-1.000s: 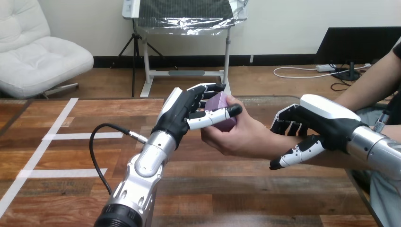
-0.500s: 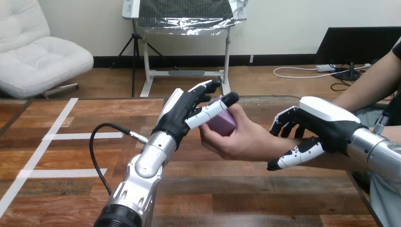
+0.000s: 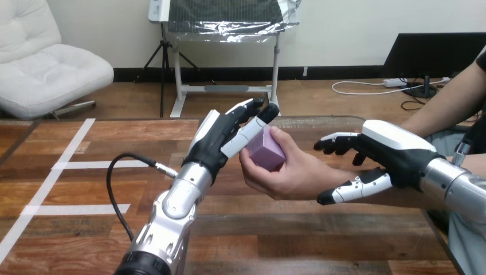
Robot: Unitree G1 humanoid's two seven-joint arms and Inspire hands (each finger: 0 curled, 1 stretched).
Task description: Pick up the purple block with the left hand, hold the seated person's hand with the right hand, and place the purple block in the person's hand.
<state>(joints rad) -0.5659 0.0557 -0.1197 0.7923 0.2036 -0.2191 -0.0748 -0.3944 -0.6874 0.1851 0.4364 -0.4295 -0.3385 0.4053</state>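
While one purple block lies in the person's hand, the left hand and right hand are both spread.

Counter: varnished wood, semi-gloss. Block: smooth, matt. Left robot hand, right robot hand: glossy white plastic shells. Forearm: satin metal.

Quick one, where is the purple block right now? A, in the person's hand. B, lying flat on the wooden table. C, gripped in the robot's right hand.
A: the purple block sits in the person's hand, with the person's thumb and fingers curled round it, while the left hand is beside it with its fingers straight.
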